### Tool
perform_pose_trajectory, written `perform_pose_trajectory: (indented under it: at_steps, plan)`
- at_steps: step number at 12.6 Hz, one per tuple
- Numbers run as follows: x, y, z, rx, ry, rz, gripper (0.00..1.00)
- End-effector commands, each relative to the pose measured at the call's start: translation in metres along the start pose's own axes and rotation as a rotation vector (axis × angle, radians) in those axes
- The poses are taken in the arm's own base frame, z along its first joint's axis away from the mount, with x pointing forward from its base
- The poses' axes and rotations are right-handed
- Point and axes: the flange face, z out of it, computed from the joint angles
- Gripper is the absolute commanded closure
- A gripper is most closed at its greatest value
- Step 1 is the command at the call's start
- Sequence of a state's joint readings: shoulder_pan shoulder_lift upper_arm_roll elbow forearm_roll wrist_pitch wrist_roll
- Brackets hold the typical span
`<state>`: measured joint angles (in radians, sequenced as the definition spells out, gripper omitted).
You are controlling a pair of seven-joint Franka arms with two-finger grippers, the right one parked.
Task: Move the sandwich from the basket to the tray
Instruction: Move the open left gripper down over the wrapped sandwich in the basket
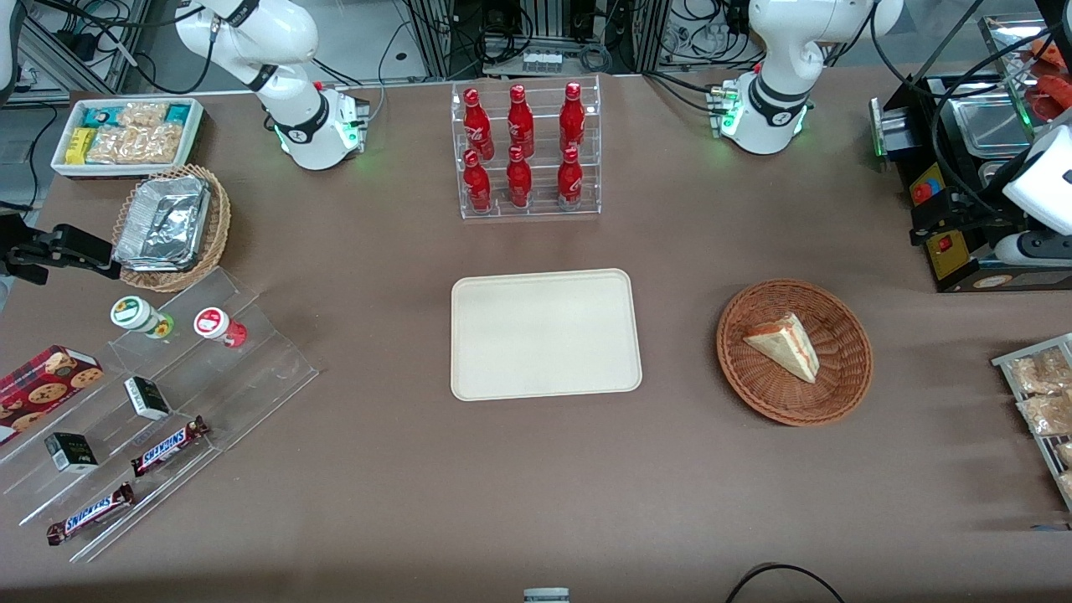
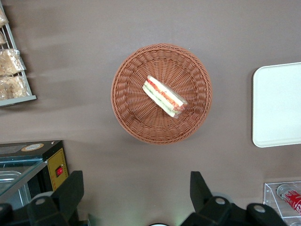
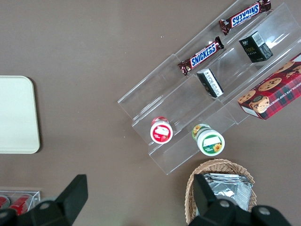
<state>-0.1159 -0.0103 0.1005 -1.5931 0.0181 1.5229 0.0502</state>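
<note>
Brown tabletop (image 1: 536,502) fills the front view from edge to edge. The working arm's white base stands at upper right of the front view, its upper links leaving the frame; the end effector (image 2: 136,200) appears at the right edge of the front view and in the wrist view, held high over the tabletop and looking straight down, its two dark fingers (image 2: 70,188) spread wide apart and gripping nothing. Tray (image 1: 546,333), cream-beige and rectangular, lies at the centre of the front view with its long side running across the frame. Basket (image 1: 758,381), round reddish-brown wicker, sits at centre right of the front view, near the tray but apart from it, toward the working arm's end of the tabletop. Sandwich (image 1: 785,344) lies inside the basket near its middle. In the front view its long axis runs diagonally from upper left to lower right, and the cut face with pink-red and pale layers shows along one long edge. Clear rack of red bottles (image 1: 526,149) stands at upper centre, farther from the front camera than the tray.
</note>
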Motion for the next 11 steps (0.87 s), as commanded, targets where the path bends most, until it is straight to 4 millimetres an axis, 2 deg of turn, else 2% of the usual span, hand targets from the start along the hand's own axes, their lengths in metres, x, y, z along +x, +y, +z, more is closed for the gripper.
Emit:
perform_pose_trajectory:
  at_steps: [1, 3, 5, 8, 11]
  plan:
    - [0.004, 0.001, -0.005, -0.004, 0.019, 0.013, 0.00]
    - [0.008, 0.002, 0.003, 0.000, 0.009, 0.016, 0.00]
    - [0.020, 0.004, 0.025, 0.004, -0.015, 0.004, 0.00]
    - [0.028, 0.008, 0.087, -0.001, 0.008, -0.069, 0.00]
    - [0.030, 0.021, 0.132, -0.003, 0.048, -0.146, 0.00]
